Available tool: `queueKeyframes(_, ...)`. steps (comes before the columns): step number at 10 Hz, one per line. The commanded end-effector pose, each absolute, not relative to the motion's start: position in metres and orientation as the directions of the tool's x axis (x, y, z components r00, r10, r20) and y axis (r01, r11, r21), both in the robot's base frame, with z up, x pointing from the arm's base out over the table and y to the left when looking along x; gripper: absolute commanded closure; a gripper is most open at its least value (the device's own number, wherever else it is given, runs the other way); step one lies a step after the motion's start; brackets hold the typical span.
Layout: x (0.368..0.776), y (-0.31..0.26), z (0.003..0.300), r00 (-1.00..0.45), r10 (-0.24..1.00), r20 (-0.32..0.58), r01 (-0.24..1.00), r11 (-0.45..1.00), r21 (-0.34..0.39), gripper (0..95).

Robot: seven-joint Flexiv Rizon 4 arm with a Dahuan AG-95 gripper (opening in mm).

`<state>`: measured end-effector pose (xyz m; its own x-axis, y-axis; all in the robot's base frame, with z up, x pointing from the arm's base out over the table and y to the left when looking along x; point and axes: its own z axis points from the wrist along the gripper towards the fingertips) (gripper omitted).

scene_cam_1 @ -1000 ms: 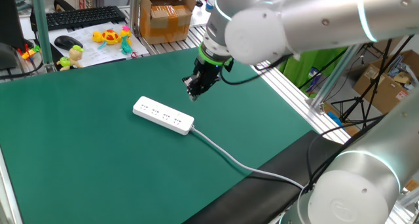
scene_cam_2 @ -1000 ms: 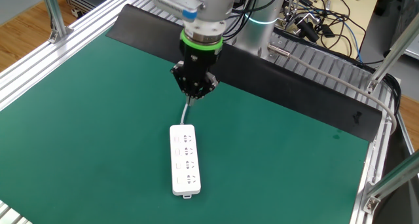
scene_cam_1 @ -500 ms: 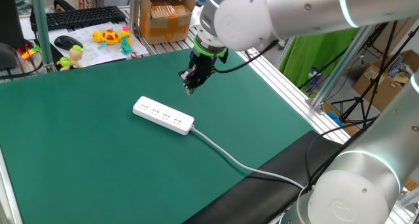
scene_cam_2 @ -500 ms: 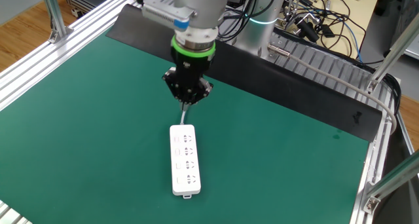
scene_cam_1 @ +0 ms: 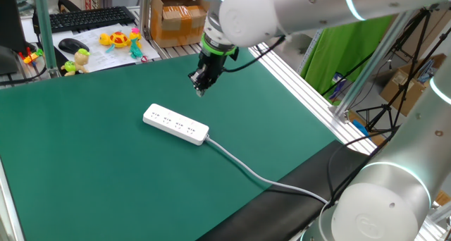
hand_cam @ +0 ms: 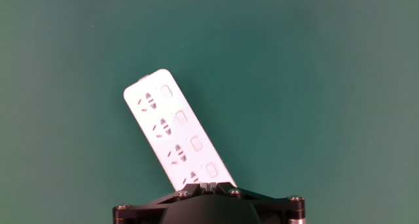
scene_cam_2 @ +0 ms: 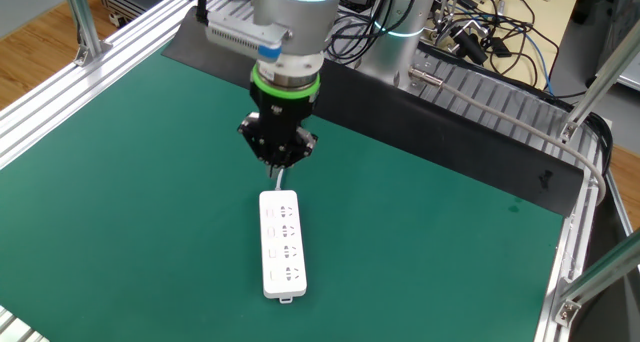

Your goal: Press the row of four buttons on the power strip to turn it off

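My gripper point(scene_cam_2: 277, 162) hangs pointing down with its jaws together and empty, high above the cable end of the power strip point(scene_cam_2: 281, 242), which lies flat on the green mat point(scene_cam_2: 440, 242). The strip looks light, rigid and smooth, so it may skid; it wants pressing from above, not grasping. The row of four buttons point(hand_cam: 186, 131) runs along one edge beside the sockets, faint in my hand view, and farther off its thick white cable point(scene_cam_1: 246, 169) trails away.
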<state>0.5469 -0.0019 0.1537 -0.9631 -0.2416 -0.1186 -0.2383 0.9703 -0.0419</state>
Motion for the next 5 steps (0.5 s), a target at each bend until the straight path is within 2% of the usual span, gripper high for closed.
queueKeyframes(1, 0.5527, -0.0011, 0.1465, -0.963, -0.243, -0.119, -0.240, 0.970, -0.038, 95.0)
queueKeyframes(5, 0.5559, -0.0030, 0.1380, -0.962, -0.243, -0.122, -0.240, 0.970, -0.040, 95.0)
